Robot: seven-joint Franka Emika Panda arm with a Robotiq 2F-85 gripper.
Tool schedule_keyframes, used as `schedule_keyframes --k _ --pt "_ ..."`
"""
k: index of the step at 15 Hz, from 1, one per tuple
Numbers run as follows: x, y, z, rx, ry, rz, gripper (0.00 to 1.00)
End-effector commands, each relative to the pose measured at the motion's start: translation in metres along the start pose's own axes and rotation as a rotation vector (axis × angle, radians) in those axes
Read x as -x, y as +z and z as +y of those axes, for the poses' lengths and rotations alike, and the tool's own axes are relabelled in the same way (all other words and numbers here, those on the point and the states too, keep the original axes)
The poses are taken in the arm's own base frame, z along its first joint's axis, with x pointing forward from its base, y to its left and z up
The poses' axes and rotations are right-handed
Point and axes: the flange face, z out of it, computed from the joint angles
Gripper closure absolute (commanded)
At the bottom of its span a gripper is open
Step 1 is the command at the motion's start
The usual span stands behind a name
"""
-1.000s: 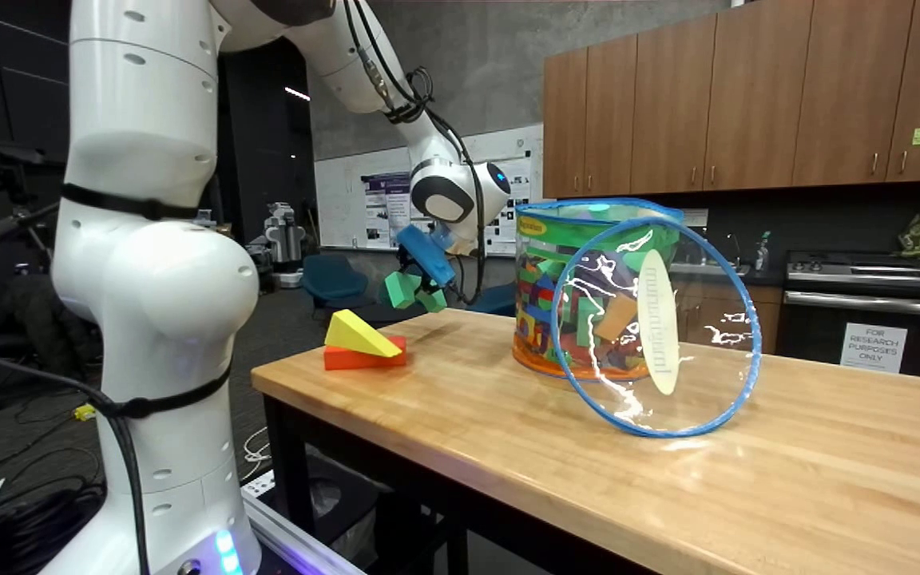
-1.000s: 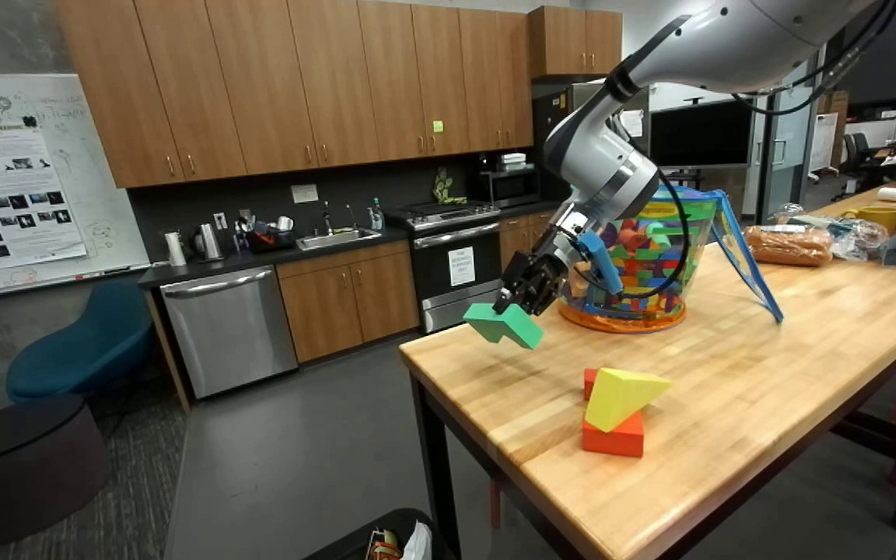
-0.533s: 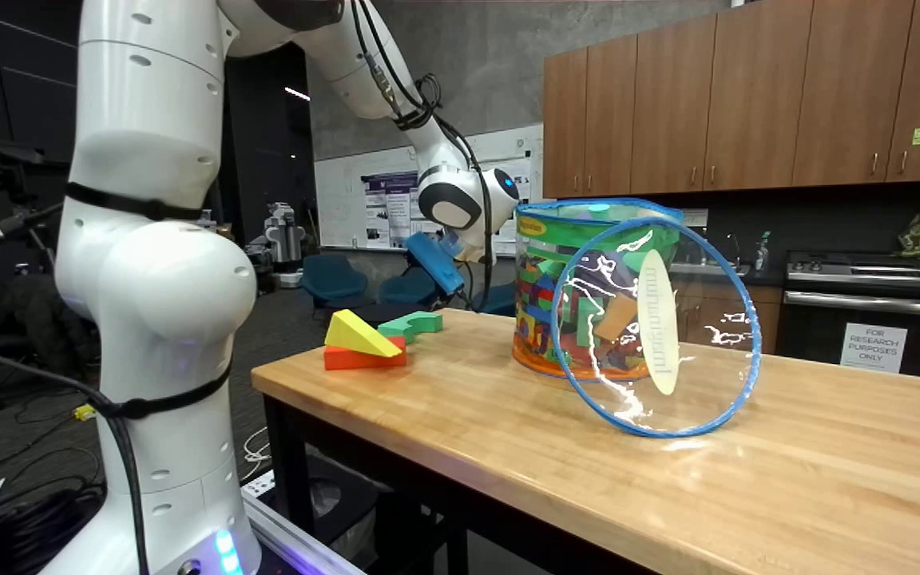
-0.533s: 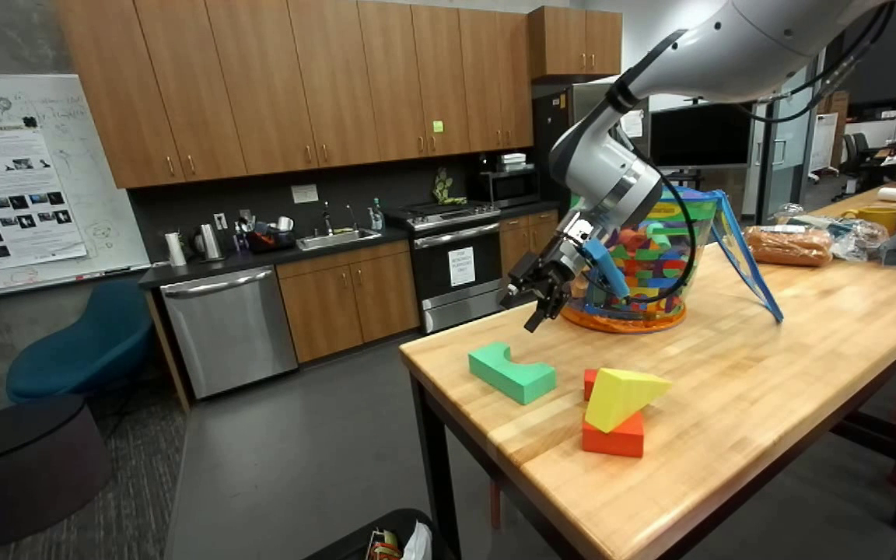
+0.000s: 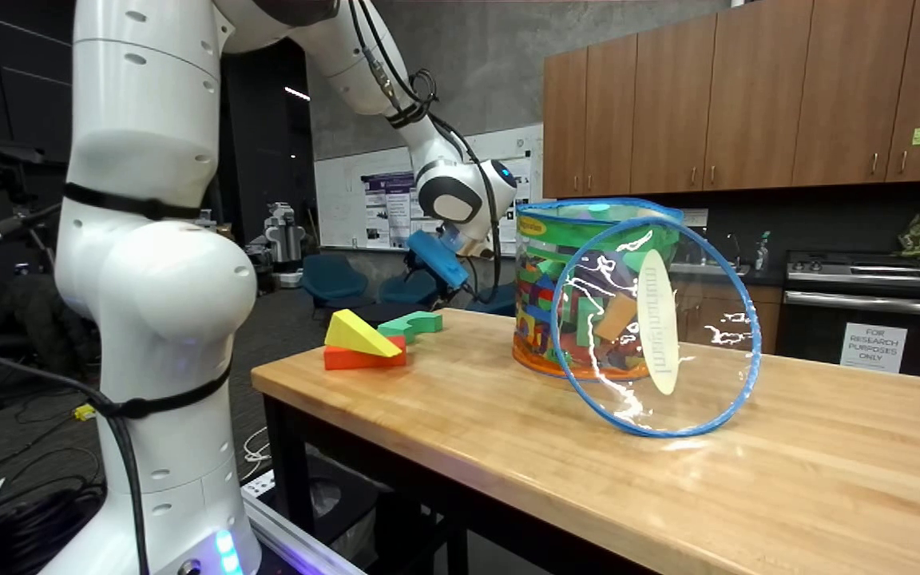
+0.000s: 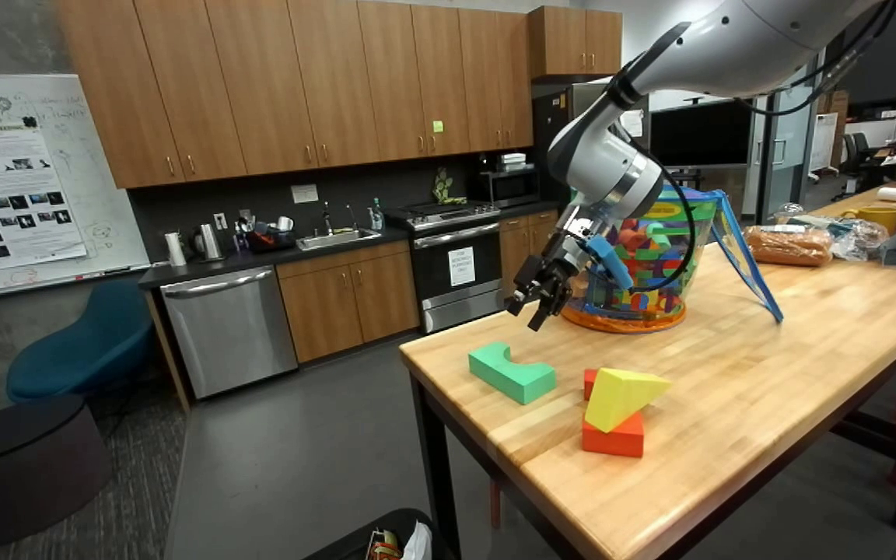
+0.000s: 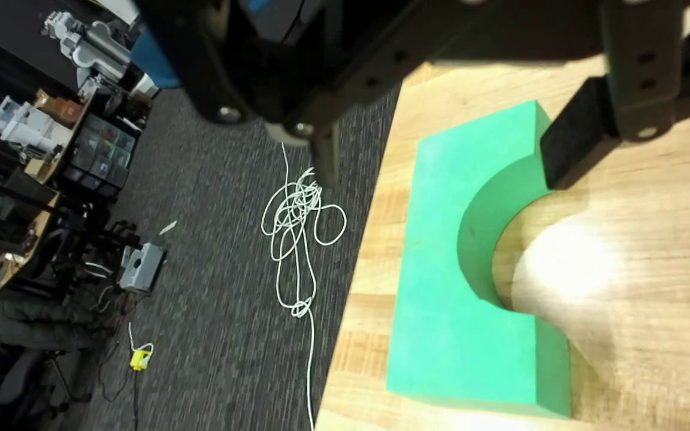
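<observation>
Wrist view: the fingers (image 7: 578, 134) stand wide apart, holding nothing. Below and apart from them, the green arch block (image 7: 441, 257) lies flat on the bench (image 7: 668, 239), its long axis roughly crosswise to their spread.

- Wooden cabinets (image 6: 261, 85) span the kitchen wall above a sink (image 6: 337, 239) and a stove (image 6: 456, 268), where a paper sign (image 5: 873, 348) reads "For Research Purposes Only."
- A yellow-green sticky note (image 6: 437, 126) marks one cabinet door.
- A teal chair (image 6: 86, 338) stands near a dark ottoman (image 6: 28, 470), below a whiteboard (image 6: 104, 194) bearing a printed poster (image 6: 14, 204).
- A plastic-wrapped brown loaf (image 6: 788, 246) lies near a yellow mug (image 6: 880, 218) on the wooden counter (image 6: 736, 381).
- White cord (image 7: 303, 202) lies tangled on gray carpet (image 7: 219, 329) in the wrist view.
</observation>
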Motion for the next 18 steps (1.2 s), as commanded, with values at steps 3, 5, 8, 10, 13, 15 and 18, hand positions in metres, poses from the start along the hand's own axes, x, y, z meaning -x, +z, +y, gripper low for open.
schedule_keyframes --k 3,5,8,10,13,15,18 --pt "0.011 -0.019 -0.037 0.124 -0.092 -0.021 0.63" --pt "0.015 -0.023 -0.045 0.167 -0.123 -0.019 0.79" --pt "0.023 -0.026 -0.052 0.241 -0.171 -0.009 0.99" --pt "0.03 -0.024 -0.055 0.301 -0.204 0.015 1.0" --pt "0.043 -0.02 -0.061 0.405 -0.241 0.069 1.0" --pt "0.052 -0.017 -0.067 0.464 -0.264 0.089 1.0" --pt "0.066 -0.017 -0.077 0.566 -0.297 0.094 1.0"
